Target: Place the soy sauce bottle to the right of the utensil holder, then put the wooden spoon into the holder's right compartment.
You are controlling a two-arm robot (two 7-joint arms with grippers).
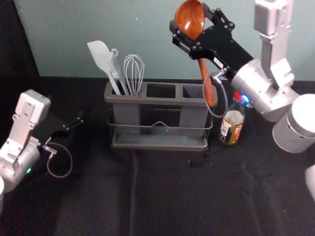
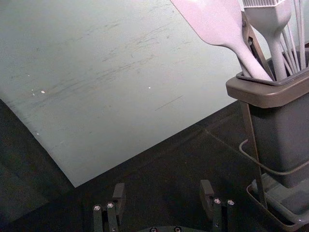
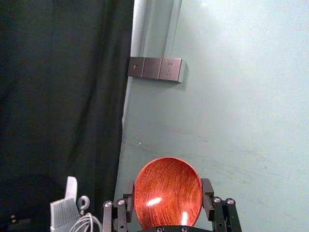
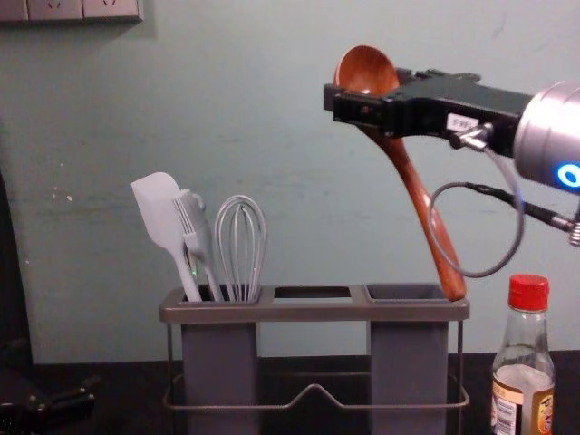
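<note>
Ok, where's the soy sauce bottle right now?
In the head view, the bottle stands on the robot's right, just past the right end of the holder.

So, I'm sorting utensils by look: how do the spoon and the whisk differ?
The spoon is reddish-brown wood; the whisk is pale grey. The spoon has a solid bowl, the whisk open loops. The spoon slants, held in the right arm's jaws; the whisk stands in the holder's left compartment. Both have their heads up.
</note>
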